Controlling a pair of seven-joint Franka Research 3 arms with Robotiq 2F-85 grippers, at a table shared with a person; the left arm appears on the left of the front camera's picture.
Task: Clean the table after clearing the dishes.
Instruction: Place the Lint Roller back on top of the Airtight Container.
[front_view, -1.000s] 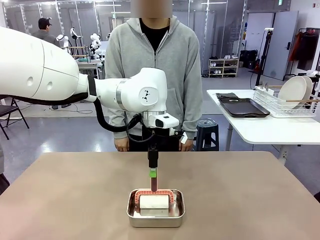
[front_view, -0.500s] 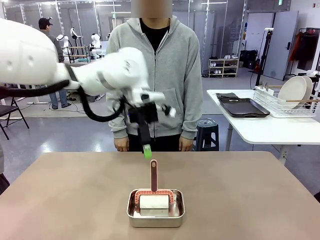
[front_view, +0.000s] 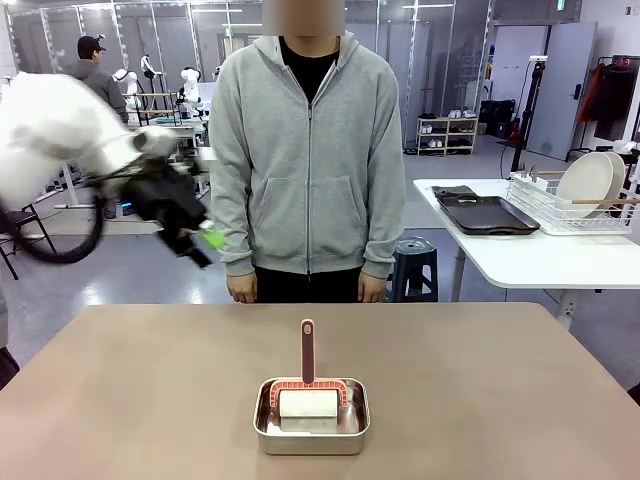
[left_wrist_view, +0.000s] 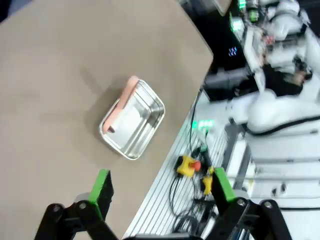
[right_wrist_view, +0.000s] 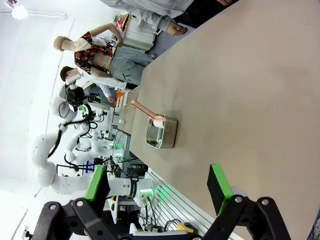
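Bright, even indoor light fills the front view; the surface (front_view: 150, 400) looks matte, without glare. The left arm (front_view: 90, 150) is smeared by motion blur. The metal pan (front_view: 312, 415) casts a soft, short shadow. The left wrist view is soft and blurred; the right wrist view blows out to white at upper left.

A metal pan (front_view: 311, 417) sits at lower centre on the tan table (front_view: 120, 400), holding a white roller with a pink handle (front_view: 307, 350) standing upright. The left gripper (front_view: 200, 243), blurred, hangs at upper left, clear of the table. A person (front_view: 306, 160) stands behind.
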